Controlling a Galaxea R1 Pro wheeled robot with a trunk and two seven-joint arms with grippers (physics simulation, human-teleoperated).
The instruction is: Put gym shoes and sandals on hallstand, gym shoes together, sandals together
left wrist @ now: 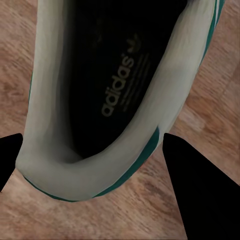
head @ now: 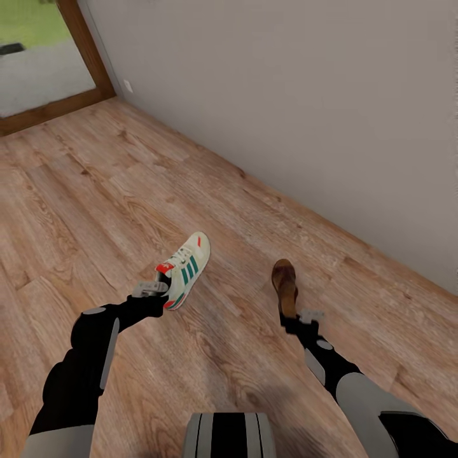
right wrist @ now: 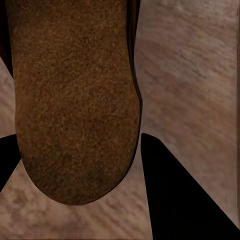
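Left tool (head: pixel 159 287) clamped on sneaker (head: pixel 186 268) heel, right tool (head: pixel 294 316) clamped on sandal (head: pixel 285 285) heel, both above wood floor (head: pixel 95 191).

— How many gym shoes are there?
— One, a cream sneaker with green stripes (head: pixel 185 269), on the left of the wooden floor (head: pixel 95 191).
— And sandals?
— One brown sandal (head: pixel 285 286), to its right.
— Arms?
— Two, each ending in one gripper: the left gripper (head: pixel 156 289) and the right gripper (head: pixel 299 316).
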